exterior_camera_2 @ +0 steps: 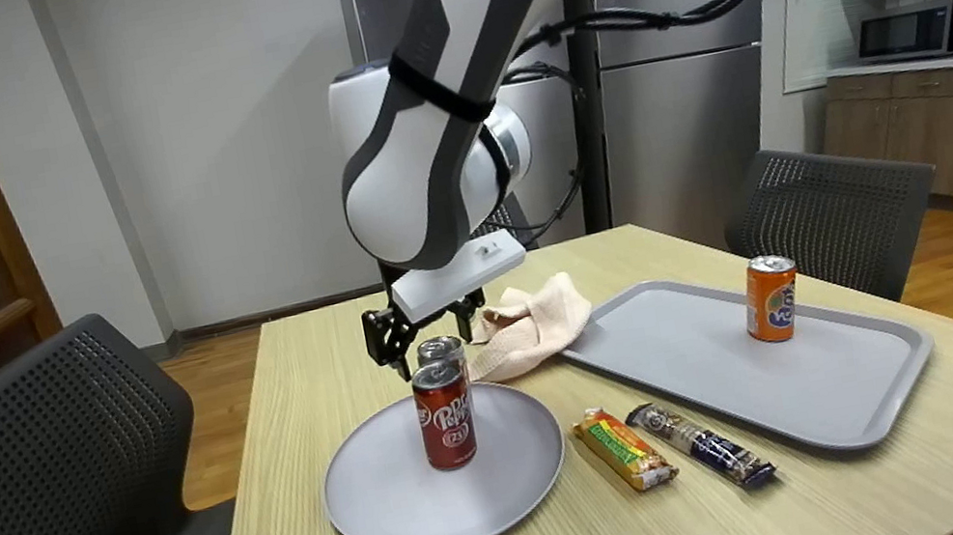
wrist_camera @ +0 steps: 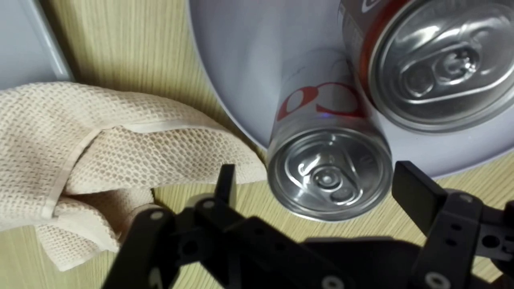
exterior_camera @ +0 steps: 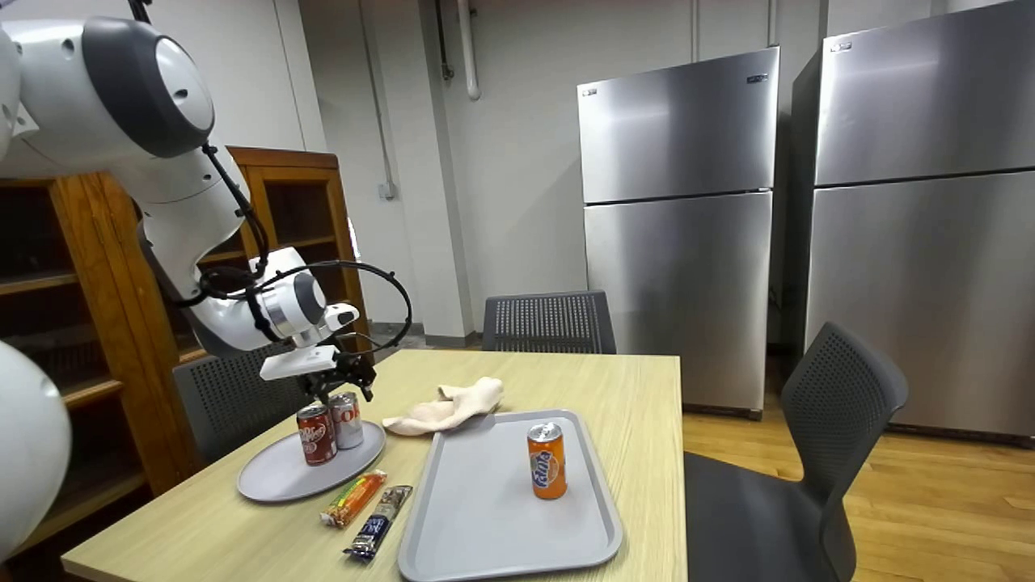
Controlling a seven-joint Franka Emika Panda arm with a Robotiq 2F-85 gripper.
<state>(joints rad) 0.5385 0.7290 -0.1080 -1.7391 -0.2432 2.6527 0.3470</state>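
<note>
My gripper is open with nothing held, pointing down over the silver can in the wrist view [wrist_camera: 317,184] and in both exterior views [exterior_camera: 345,392] [exterior_camera_2: 435,353]. The silver can with red lettering [exterior_camera: 348,424] stands upright on the round grey plate [exterior_camera: 275,469]. In the wrist view the can's top [wrist_camera: 329,176] lies between the fingertips, nearer the right one. A gap shows at the left fingertip; I cannot tell whether the right one touches. A dark red Dr Pepper can [exterior_camera_2: 445,420] stands close beside it and partly hides it in an exterior view.
A crumpled cream cloth [wrist_camera: 160,152] lies beside the plate. A grey tray [exterior_camera: 485,509] holds an upright orange Fanta can [exterior_camera: 547,465]. An orange-wrapped bar [exterior_camera_2: 623,447] and a dark-wrapped bar [exterior_camera_2: 702,445] lie between plate and tray. Dark chairs [exterior_camera: 550,323] stand around the table.
</note>
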